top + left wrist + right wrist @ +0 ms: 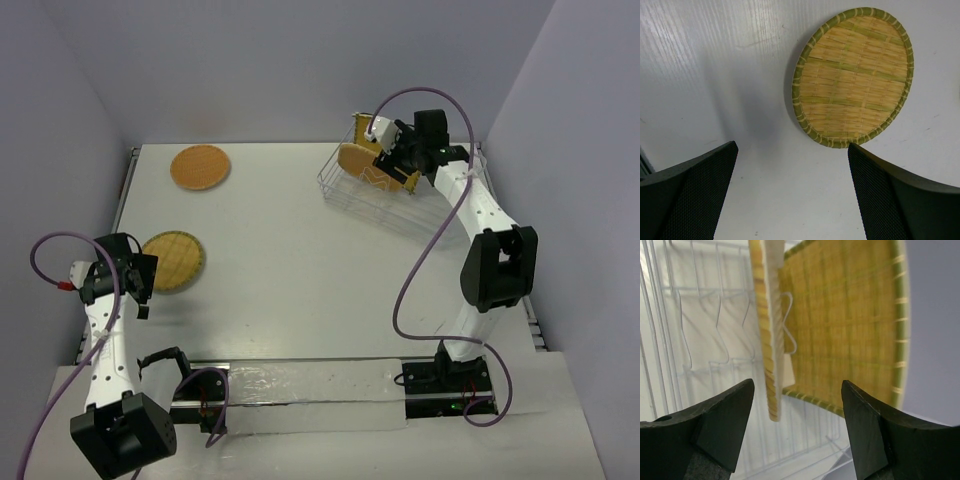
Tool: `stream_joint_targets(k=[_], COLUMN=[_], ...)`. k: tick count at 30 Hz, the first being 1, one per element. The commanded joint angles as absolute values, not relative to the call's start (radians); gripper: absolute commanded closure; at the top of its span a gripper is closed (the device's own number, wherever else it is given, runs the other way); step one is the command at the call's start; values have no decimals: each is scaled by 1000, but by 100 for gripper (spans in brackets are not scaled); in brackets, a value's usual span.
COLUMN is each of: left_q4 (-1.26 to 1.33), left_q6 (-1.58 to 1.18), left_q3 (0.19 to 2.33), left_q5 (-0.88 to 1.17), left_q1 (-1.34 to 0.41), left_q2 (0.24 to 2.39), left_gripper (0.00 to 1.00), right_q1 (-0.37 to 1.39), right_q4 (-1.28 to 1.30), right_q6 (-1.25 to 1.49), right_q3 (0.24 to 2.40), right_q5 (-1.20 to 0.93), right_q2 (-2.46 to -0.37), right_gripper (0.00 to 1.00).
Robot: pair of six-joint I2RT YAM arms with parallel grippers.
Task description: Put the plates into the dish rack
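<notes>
White desk (300, 290), right pincer (796, 385) spread at the dish rack (335, 182), left pincer (791, 148) spread above yellow round plate (855, 75), so I'd say drop and grab next

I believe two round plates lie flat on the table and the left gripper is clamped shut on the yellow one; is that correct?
Not quite. The yellow round plate and the orange round plate do lie flat on the table, but the left gripper is open and grips nothing; the left wrist view shows this.

yellow woven round plate (852, 77), green-rimmed, orange round plate (200, 167), silvery dish rack (335, 186)
</notes>
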State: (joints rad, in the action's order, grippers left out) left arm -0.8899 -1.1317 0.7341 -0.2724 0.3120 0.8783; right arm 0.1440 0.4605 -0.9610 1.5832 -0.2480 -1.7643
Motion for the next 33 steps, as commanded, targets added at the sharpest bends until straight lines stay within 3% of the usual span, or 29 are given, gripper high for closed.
stream_joint_targets(k=[1, 8, 15, 27, 33], left_q4=[-905, -954, -950, -900, -739], left_q6=[-1158, -1177, -1181, -1216, -1205], left_q3=[729, 737, 735, 663, 563], left_q5=[-270, -318, -310, -284, -198], left_q1=[324, 324, 325, 364, 416], left_q2=[859, 830, 846, 852, 865], left_gripper=[1, 1, 1, 1, 1], right_q1=[146, 144, 148, 170, 172], right_q4=[379, 82, 21, 98, 106], right_q6=[-926, -844, -814, -747, -667], right_q3=[1647, 1638, 1654, 1557, 1524], right_q5=[-192, 30, 59, -273, -431], right_q2=[-1793, -1867, -1885, -1693, -1601], right_gripper=[24, 24, 24, 22, 20])
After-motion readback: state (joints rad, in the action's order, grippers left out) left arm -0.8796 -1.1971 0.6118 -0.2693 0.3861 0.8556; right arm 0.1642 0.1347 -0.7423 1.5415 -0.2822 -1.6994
